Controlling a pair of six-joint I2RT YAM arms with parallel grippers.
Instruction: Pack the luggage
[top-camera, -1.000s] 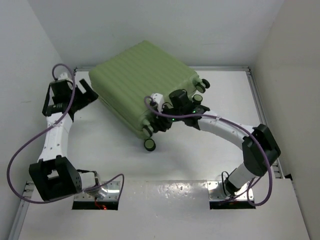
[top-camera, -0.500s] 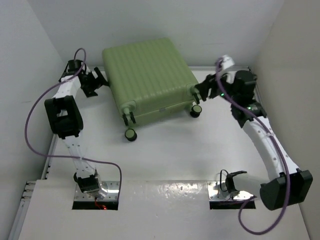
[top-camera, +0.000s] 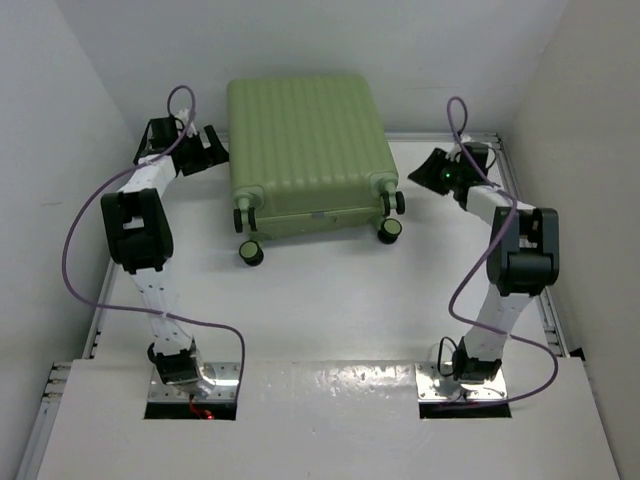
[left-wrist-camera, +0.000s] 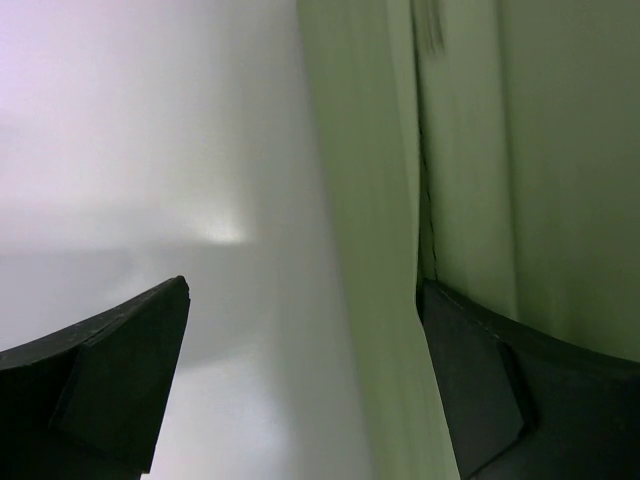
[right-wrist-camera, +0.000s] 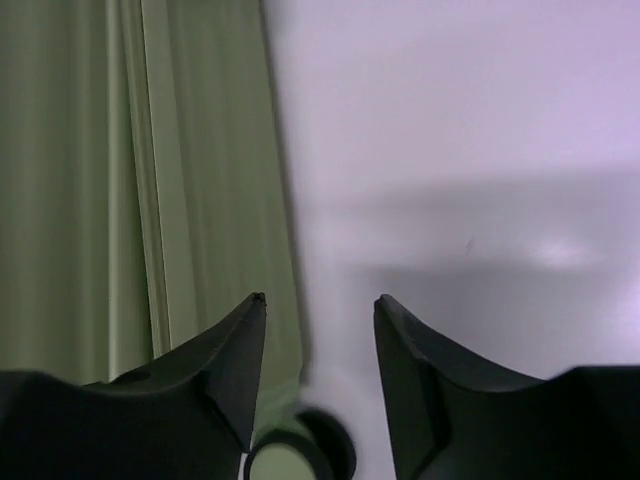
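Note:
The luggage (top-camera: 300, 140) is a light-green ribbed hard-shell suitcase. It lies shut and flat at the back of the table, with its black wheels (top-camera: 251, 254) toward me. My left gripper (top-camera: 212, 148) hangs open by its left side. In the left wrist view the left gripper (left-wrist-camera: 300, 288) stands wide, with the green shell (left-wrist-camera: 460, 150) along the right finger. My right gripper (top-camera: 425, 172) is open just off the luggage's right side. In the right wrist view the right gripper (right-wrist-camera: 320, 300) holds nothing, with the shell (right-wrist-camera: 150, 150) at left and a wheel (right-wrist-camera: 295, 455) below.
White walls close in on the left, back and right. A metal rail (top-camera: 522, 200) runs along the table's right edge. Purple cables (top-camera: 70, 250) loop off both arms. Bare white table (top-camera: 330, 300) lies between the luggage and the arm bases.
The luggage has turned from a slant to square with the back wall. My right arm left its near corner for the back right. My left arm stretched to the back left.

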